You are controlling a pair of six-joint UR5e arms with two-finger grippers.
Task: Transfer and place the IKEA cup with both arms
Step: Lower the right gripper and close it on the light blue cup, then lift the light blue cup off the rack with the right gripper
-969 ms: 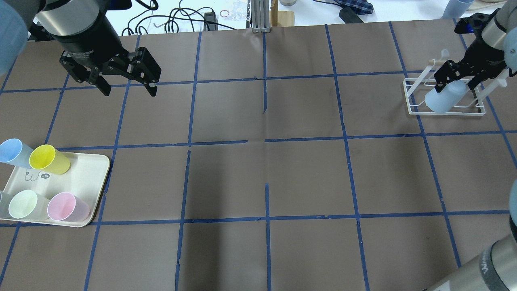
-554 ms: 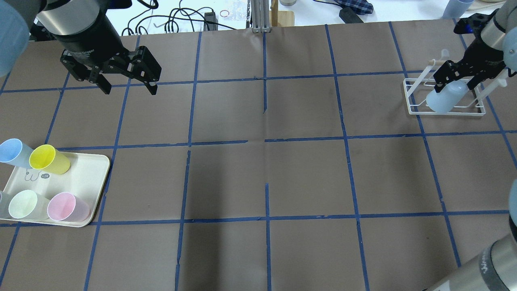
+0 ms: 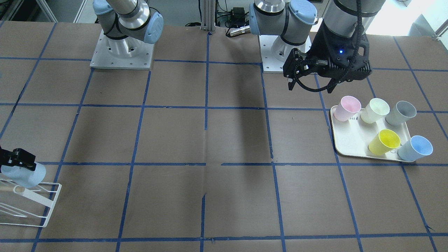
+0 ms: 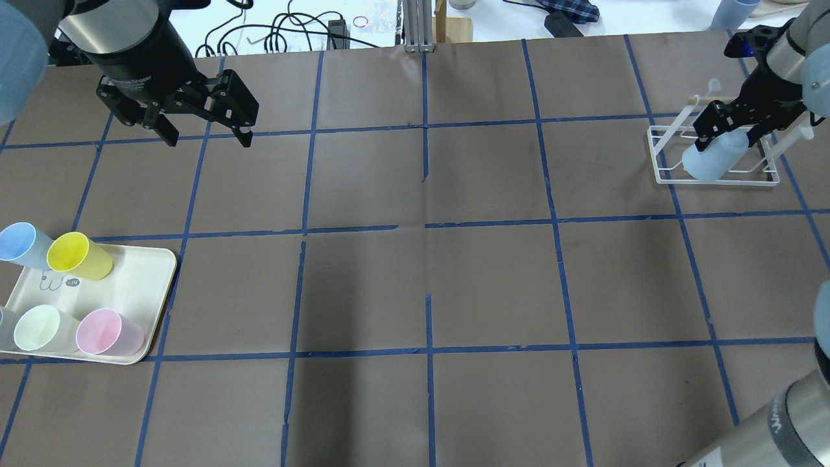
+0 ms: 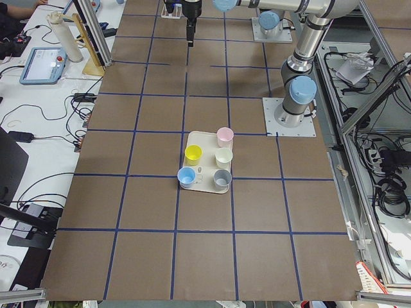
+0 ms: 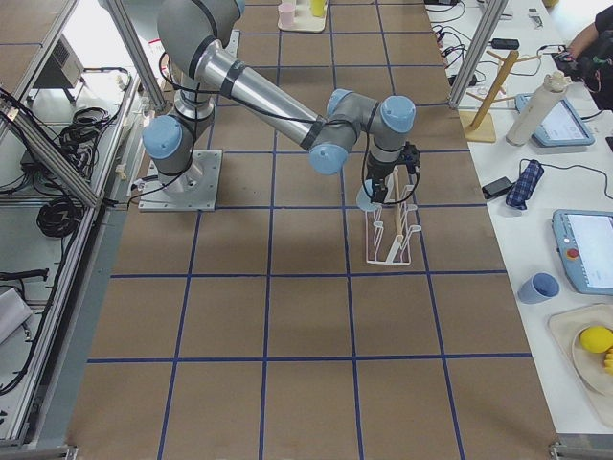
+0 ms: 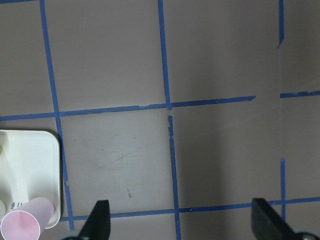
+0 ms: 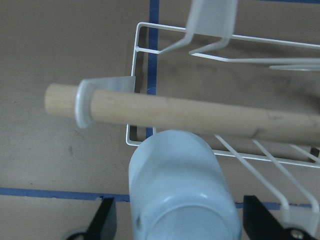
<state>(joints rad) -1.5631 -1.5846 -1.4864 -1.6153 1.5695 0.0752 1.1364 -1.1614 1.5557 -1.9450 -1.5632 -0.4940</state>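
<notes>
My left jaws hang open and empty over the worktop, upper left of the overhead view. At upper right, my right jaws stand apart astride the IKEA cup [image 4: 710, 162], which leans in the white wire rack [image 4: 659, 174].

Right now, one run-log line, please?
left gripper open, empty | right gripper open around pale sky-blue plastic cup | cup on white wire rack

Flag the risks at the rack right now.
1. The IKEA cup sits tilted over the white wire rack, between the jaws of the right gripper. Whether it is seated on a prong is not visible, so a release could drop it.
2. The jaws sit close to the wooden dowel and the wires, so pulling back could snag and drag the rack.
</notes>
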